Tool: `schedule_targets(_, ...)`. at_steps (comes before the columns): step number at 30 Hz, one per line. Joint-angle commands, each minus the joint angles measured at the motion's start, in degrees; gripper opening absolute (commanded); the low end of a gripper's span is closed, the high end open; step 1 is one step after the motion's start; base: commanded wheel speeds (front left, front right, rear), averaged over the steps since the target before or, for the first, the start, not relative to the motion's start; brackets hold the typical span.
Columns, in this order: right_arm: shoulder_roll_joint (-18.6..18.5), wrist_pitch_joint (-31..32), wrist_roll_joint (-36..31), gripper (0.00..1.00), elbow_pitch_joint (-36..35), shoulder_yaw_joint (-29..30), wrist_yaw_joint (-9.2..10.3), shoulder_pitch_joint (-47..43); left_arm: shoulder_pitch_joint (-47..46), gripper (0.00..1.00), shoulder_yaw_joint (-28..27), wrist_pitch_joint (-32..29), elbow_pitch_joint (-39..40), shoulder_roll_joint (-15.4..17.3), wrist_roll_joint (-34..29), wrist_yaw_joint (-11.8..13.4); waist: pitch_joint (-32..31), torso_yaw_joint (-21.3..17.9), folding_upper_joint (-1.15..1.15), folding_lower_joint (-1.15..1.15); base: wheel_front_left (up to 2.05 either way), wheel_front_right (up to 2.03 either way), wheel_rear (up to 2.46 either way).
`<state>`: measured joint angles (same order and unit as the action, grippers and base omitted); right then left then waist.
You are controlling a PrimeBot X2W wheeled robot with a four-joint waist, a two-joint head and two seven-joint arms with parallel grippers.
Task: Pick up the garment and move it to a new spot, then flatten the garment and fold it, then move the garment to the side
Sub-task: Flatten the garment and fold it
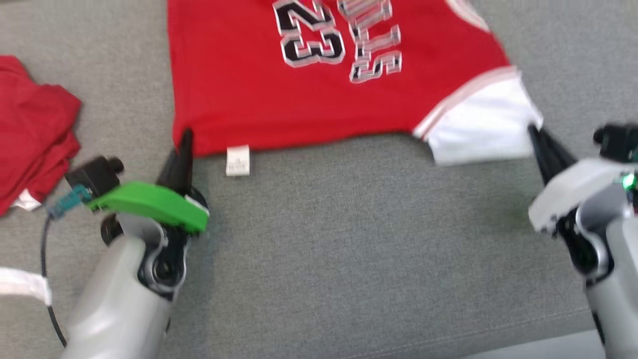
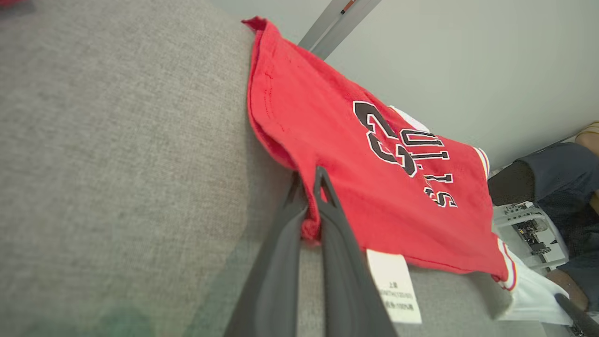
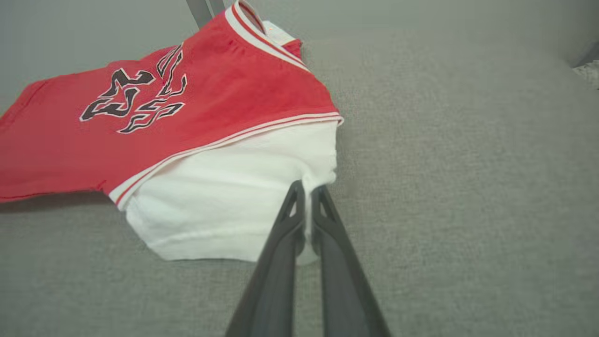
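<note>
A red jersey [image 1: 299, 94] with black "23" lettering and white sleeves lies spread on the grey cushion, reaching past the head view's top edge. My left gripper [image 1: 183, 142] is shut on its near-left hem corner; the left wrist view shows red cloth [image 2: 398, 187] pinched between the two dark fingers [image 2: 341, 243], beside a white care label [image 2: 394, 285]. My right gripper [image 1: 536, 134] is shut on the edge of the white sleeve [image 1: 481, 127]; in the right wrist view white fabric [image 3: 234, 201] is clamped between the closed fingers [image 3: 327, 234].
A second red garment [image 1: 32, 129] lies crumpled at the left edge of the grey cushion [image 1: 339, 239]. A white strip [image 1: 22, 284] sits at the lower left. A person's dark sleeve [image 2: 557, 178] and some equipment appear beyond the cushion in the left wrist view.
</note>
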<state>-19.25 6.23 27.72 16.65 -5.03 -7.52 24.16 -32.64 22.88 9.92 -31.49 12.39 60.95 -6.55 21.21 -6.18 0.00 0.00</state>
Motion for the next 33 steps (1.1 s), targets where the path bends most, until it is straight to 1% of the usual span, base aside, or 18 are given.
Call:
schedule_targets(1,1.26,2.59,-1.18,0.00,-2.22,1.78,0.06,-3.75,3.08,0.00,0.65,-0.58,0.64,0.90,-0.23,0.79,-7.29,1.33,0.00,0.00,0.00,0.00,0.00)
schedule_targets(3,3.61,6.76,-3.08,0.00,-5.67,4.99,0.06,-9.05,6.36,0.00,1.45,-1.63,2.10,1.28,-0.27,1.89,-8.87,1.43,0.00,0.00,0.00,0.00,0.00)
schedule_targets(5,6.78,10.42,-4.84,0.00,-9.18,7.86,0.06,-13.49,9.63,0.00,1.85,-2.41,3.78,1.60,0.17,3.20,-10.19,1.53,0.00,0.00,0.00,0.00,0.00)
schedule_targets(8,11.40,15.18,-7.57,0.00,-14.32,11.67,0.06,-18.79,14.38,0.00,2.26,-2.94,6.87,2.56,0.02,5.71,-11.61,1.75,0.00,0.00,0.00,0.00,0.00)
schedule_targets(12,14.75,20.62,-9.81,0.00,-18.90,14.72,0.07,-23.87,19.03,0.00,2.49,-3.10,10.12,3.52,-0.46,8.72,-13.07,2.28,0.00,0.00,0.00,0.00,0.00)
schedule_targets(17,16.08,27.01,-12.18,0.00,-22.70,16.90,0.07,-28.60,23.55,0.00,3.32,-4.03,12.49,5.15,-1.53,12.14,-14.31,2.75,0.00,0.00,0.00,0.00,0.00)
schedule_targets(21,16.26,29.12,-12.60,0.00,-24.68,17.66,0.07,-30.18,26.46,0.00,4.40,-6.07,13.95,6.41,-1.90,14.27,-14.60,2.83,0.00,0.00,0.00,0.00,0.00)
schedule_targets(28,16.27,29.57,-13.11,0.00,-26.07,18.05,0.07,-29.92,28.73,0.00,5.64,-7.63,17.89,6.58,-2.12,16.11,-14.55,3.75,0.00,0.00,0.00,0.00,0.00)
schedule_targets(33,16.30,30.55,-14.30,0.00,-26.84,16.97,0.06,-27.09,24.42,0.00,6.54,-9.41,19.71,5.90,-2.69,16.16,-13.80,4.58,0.00,0.00,0.00,0.00,0.00)
